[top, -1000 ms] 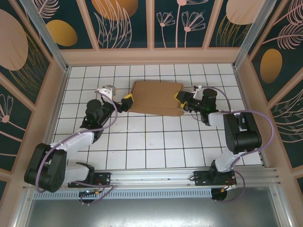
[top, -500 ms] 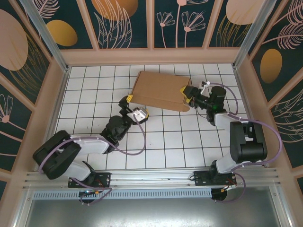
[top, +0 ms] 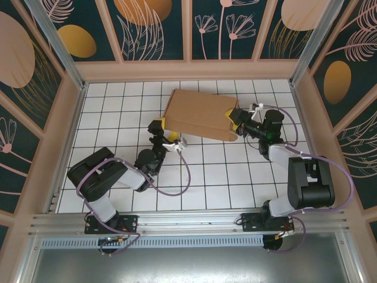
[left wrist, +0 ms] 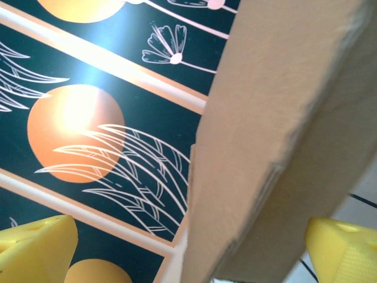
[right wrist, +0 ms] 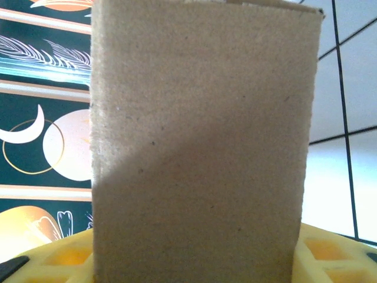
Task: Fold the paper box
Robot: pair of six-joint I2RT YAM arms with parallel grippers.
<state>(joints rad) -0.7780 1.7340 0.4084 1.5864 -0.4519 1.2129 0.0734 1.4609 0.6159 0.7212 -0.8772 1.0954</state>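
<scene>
The paper box [top: 197, 112] is a brown cardboard carton with its right end lifted off the white tiles, slightly turned. My right gripper [top: 234, 119] is shut on its right end; in the right wrist view the cardboard [right wrist: 200, 147] spans the whole gap between the yellow fingers [right wrist: 330, 259]. My left gripper [top: 159, 130] stands open at the box's near left corner. Seen from the left wrist, that corner [left wrist: 277, 135] rises between the wide-apart yellow fingertips [left wrist: 35, 247], and I cannot tell whether it touches them.
The tiled floor [top: 206, 177] is ringed by low tan walls [top: 188, 69] with dark floral panels above. An aluminium rail [top: 188, 221] carries both arm bases at the near edge. The left arm's purple cable [top: 177, 190] loops over the tiles in front.
The left arm has folded back and swung its gripper from the box's left end to under its near left corner. The right gripper carried the box a little back and right, turning it.
</scene>
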